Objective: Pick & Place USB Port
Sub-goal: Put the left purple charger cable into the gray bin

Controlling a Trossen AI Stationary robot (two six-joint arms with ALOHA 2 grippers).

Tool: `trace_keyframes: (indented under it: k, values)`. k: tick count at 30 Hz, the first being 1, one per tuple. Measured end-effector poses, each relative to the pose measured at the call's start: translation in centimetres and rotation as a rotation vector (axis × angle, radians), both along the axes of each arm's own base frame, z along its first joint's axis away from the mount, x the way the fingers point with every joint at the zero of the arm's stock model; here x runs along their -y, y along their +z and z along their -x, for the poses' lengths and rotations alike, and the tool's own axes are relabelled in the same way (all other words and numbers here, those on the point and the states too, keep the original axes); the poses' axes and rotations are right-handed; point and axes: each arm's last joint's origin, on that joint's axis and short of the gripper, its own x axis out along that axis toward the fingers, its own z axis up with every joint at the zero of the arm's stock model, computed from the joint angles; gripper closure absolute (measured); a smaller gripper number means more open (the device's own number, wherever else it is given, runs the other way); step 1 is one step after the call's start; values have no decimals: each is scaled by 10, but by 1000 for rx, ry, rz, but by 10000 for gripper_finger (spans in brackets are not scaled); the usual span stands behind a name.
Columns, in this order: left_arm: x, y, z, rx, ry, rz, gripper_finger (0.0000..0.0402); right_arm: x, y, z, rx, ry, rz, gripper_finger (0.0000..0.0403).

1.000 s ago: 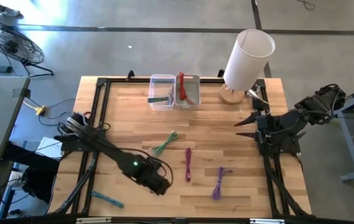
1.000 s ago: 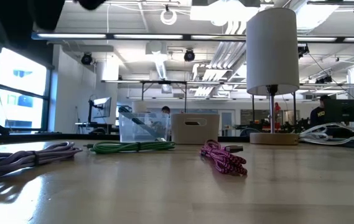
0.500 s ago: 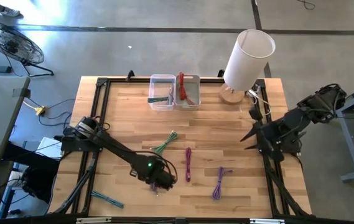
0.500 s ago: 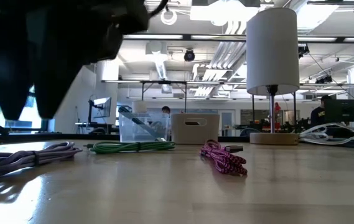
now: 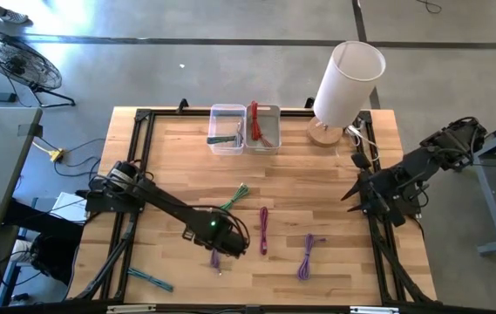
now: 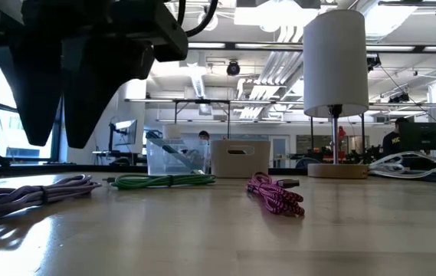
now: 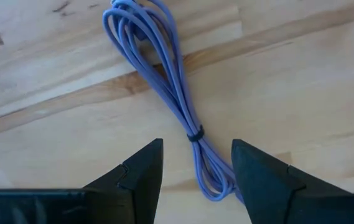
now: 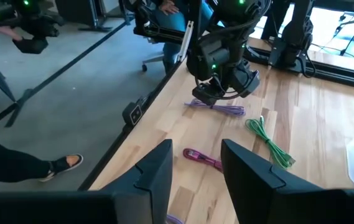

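A bundled lavender USB cable (image 7: 177, 99), tied with a black band, lies flat on the wooden table (image 5: 335, 166) near its front. My left gripper (image 7: 195, 146) hangs straight above it, pointing down, open, one finger on either side of the bundle and clear of it. In the high view the gripper (image 5: 221, 240) covers most of the cable (image 5: 215, 259). The low view shows its fingers (image 6: 57, 146) above the cable (image 6: 34, 192). My right gripper (image 5: 352, 194) waits raised at the table's right edge, open, with nothing between its fingers (image 8: 195, 149).
A green cable (image 5: 230, 202), a magenta cable (image 5: 263, 228) and a purple cable (image 5: 307, 255) lie mid-table. A teal cable (image 5: 150, 279) lies near left. Two small bins (image 5: 227, 129) (image 5: 265, 127) stand at the far edge, beside a white lamp (image 5: 343, 83).
My left gripper has moved slightly toward the table's far edge and come down over the lavender cable, dropping into the low view, still open. My right gripper has swung its fingers toward the table's near edge while staying raised.
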Motion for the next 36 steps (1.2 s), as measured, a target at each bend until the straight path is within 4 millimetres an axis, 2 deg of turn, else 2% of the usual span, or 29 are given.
trace_keyframes:
  k: [3,11,20,30,33,36]
  values:
    - [-2,-1,-1,-6,-3,2,218,0,0,0,-3,3,3,274]
    - [3,-22,-7,-59,-7,32,218,0,-2,1,-14,6,15,274]
    - [5,-32,-12,-37,-7,49,218,0,-4,2,-32,30,33,274]
    - [4,-55,-8,19,-8,105,219,0,-4,3,-42,63,25,274]
    - [4,-57,-7,15,-38,98,245,-1,-4,3,-47,77,19,274]
    - [3,-58,-4,0,-88,85,324,-1,-4,3,-51,94,11,274]
